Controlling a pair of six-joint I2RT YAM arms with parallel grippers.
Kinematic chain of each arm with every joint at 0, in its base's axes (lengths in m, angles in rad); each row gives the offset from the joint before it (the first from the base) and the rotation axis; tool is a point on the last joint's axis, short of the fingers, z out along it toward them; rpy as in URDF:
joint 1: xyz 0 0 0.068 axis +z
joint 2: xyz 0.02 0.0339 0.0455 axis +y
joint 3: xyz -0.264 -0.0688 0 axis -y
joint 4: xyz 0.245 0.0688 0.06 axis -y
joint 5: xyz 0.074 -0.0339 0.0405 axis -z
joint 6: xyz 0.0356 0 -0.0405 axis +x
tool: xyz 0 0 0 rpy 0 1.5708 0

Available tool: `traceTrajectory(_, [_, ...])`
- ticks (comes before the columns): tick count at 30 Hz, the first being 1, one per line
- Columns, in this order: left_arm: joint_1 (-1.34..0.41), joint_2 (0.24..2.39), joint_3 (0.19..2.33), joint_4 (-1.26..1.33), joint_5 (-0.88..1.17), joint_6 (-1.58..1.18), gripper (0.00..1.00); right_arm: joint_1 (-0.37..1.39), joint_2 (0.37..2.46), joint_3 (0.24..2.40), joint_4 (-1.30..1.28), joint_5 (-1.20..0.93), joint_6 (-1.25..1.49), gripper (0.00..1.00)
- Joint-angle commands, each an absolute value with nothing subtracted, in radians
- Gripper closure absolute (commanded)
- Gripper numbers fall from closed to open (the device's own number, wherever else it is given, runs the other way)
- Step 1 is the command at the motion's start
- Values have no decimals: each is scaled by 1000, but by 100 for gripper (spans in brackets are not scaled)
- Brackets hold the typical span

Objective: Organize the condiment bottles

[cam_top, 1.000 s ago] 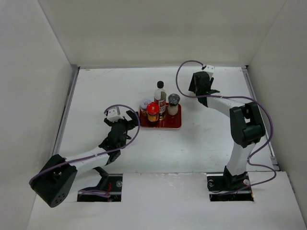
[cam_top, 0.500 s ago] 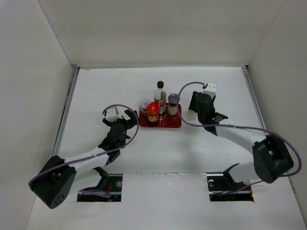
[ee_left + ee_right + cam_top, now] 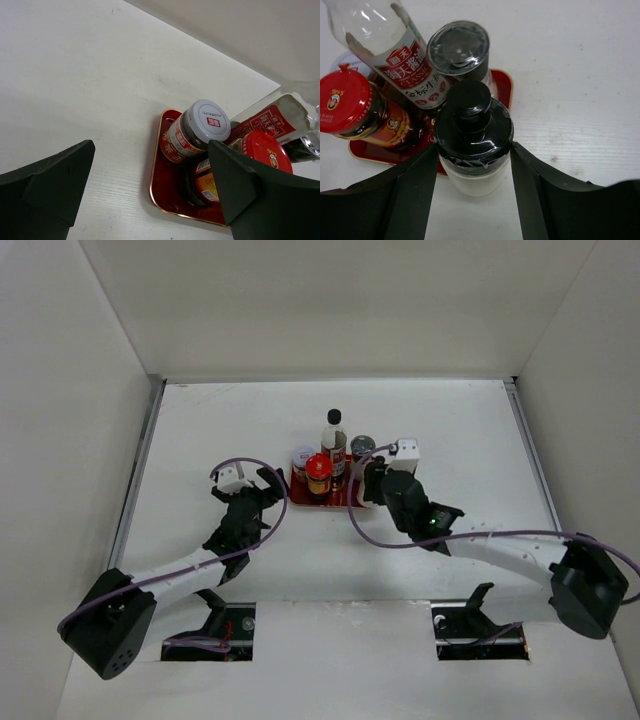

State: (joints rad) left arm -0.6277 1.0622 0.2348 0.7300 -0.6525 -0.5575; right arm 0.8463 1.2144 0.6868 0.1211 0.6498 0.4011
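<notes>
— What does the right pincer (image 3: 475, 150) hold?
— We see it closed on the round white bottle (image 3: 472, 125) with the glossy black cap, at the edge of the flat red tray (image 3: 501, 85). On it or off, we cannot tell.
— And in the tray?
— The clear tall bottle (image 3: 400, 55), grey-lid shaker (image 3: 460, 47), red-lid jar (image 3: 265, 152) and pale-lid jar (image 3: 197, 130), upright.
— The left pincer (image 3: 150, 150)?
— Wide, with nothing in it, near the tray.

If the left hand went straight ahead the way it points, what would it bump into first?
The left hand would probably meet the white-lidded jar at the red tray's edge, though depth is unclear.
</notes>
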Motion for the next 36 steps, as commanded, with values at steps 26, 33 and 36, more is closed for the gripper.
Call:
traceTrajectory(26, [-535,1098,267,666,-678,-656,0,953,1343,703,482,764,324,0])
traceTrajectory(33, [-482,1095,294,578,-640,-715,0,817,1140,557,456,788,388,0])
traceTrajectory(36, [-472,1103,311,565,-617,-722,0,754,1091,514,401,796,497,0])
